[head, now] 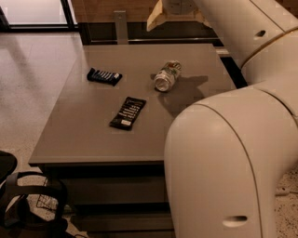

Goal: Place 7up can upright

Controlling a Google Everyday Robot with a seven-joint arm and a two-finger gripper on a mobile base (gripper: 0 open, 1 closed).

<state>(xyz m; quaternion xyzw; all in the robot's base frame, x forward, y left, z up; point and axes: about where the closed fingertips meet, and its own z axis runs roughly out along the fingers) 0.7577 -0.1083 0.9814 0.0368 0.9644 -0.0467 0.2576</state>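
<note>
The can (167,76) lies on its side on the table (70,139), so nothing is done yet: grasping, turning and standing it up all remain. It sits well below the gripper (177,21), nearly straight under it. The gripper hangs above the table's far edge, jaws spread and empty. Two bars (128,112) lie farther off to the side.

**Room and furnishings, dim indoor light**

Table (93,139): grey, flat square top, with darker shelves beneath. Floor (32,93): pale, speckled and glossy, to the left of the table. Dark-framed glazing (69,14): top left, bright beyond. Wood-panelled wall (98,9): behind the table, with a grey post (121,25) before it. Black object (28,204): lower left, kind unclear. Gripper (178,23): top edge, above the table's far side, fingers spread.
</note>
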